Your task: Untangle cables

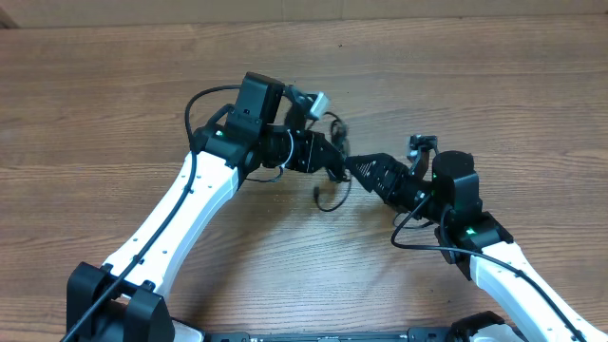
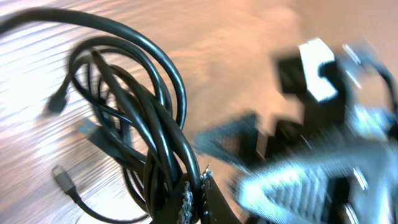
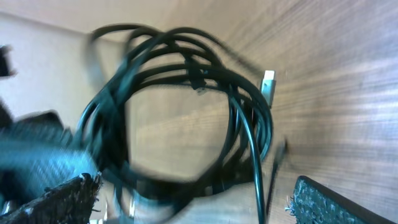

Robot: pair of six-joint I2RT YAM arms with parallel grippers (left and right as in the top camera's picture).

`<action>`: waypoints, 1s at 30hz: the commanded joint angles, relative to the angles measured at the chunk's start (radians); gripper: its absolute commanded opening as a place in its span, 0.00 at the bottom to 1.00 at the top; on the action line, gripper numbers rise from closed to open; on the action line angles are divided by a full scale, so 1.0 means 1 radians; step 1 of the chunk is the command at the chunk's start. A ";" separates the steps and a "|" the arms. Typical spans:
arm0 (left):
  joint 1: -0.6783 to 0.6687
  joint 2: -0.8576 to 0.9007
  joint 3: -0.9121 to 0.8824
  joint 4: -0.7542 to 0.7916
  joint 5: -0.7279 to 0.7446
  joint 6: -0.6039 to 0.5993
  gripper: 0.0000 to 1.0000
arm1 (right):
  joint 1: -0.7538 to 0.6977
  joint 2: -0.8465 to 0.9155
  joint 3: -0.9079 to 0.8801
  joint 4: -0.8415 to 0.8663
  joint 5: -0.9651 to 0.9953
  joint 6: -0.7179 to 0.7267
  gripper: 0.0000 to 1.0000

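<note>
Gripping a tangled coil of black cables near the middle of the wooden table, the left gripper has its jaws closed on several strands at the coil's 5 o'clock edge, as its own wrist camera shows. The right gripper faces the bundle with its jaws spread wide and nothing held between them. Seen from overhead, the left arm reaches in from 7 o'clock and the right arm from 4 o'clock, and the two grippers meet almost nose to nose just right of centre. The bundle is partly hidden beneath them, with one loop showing at 6 o'clock of the meeting point. The loops lie stacked and crossing; a silver-tipped plug juts out at 2 o'clock of the coil in the right wrist view, and a small dark plug trails at 8 o'clock in the left wrist view. Both wrist pictures are blurred. By this evidence the untangling has scarcely begun: no cord lies apart as its own strand, and every cable has yet to be drawn out. A likely next step is for the left gripper to open and let the bundle go.
</note>
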 commanded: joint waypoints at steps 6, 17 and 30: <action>0.019 -0.015 0.016 -0.095 -0.380 -0.677 0.04 | 0.008 -0.004 0.006 -0.161 0.032 -0.010 1.00; -0.006 -0.015 0.016 -0.129 -0.526 -0.823 0.04 | 0.008 -0.004 0.006 -0.177 0.032 -0.011 1.00; 0.010 -0.015 0.016 -0.124 -0.372 -0.827 0.04 | 0.008 -0.004 0.006 -0.132 -0.155 -0.566 1.00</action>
